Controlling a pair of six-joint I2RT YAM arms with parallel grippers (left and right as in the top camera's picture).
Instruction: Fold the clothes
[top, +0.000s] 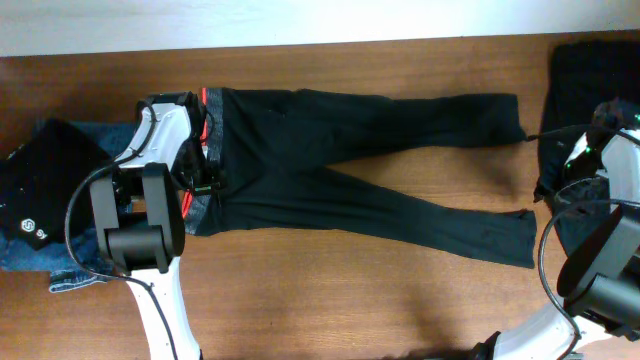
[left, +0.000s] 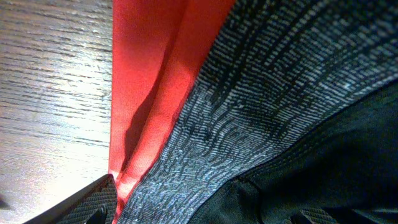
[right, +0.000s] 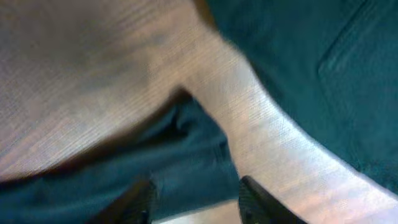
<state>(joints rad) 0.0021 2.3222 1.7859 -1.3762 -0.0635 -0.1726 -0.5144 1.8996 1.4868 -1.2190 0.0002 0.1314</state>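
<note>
— Start from above. Where are the clothes?
— The black trousers (top: 360, 160) lie flat along the wooden surface (top: 330, 300), with the legs spread in a narrow V. Their red and grey waistband (top: 207, 125) is my marker for everything else.
— And the arms?
— The left arm (top: 150, 230) reaches over the waistband, with the left fingers (top: 205, 178) right above it. The right arm (top: 610, 180) is at the hem end, as far from the waistband as the trousers reach.
— Any other clothes?
— Past the waistband, on the side away from the legs, a black garment (top: 45, 185) with a small white logo lies on blue denim jeans (top: 75, 278). Another dark garment (top: 595, 65) sits beyond the hems (only partly in shot).
— What does the left wrist camera show?
— It is very close in. A red strip (left: 149, 81) of the waistband runs beside the grey knit (left: 261, 112). There is black cloth on the far side of the grey and bare wood on the far side of the red. Both fingers show, one at the bottom left and one at the bottom right. The left fingers are spread wide, and I can't tell whether they touch the cloth.
— And the right wrist?
— That one is blurred. The right fingers (right: 140, 199) stand apart with nothing pinched between them. Beyond them dark cloth lies on the surface in two patches, with a band of bare wood between (I can't tell which garment it is).
</note>
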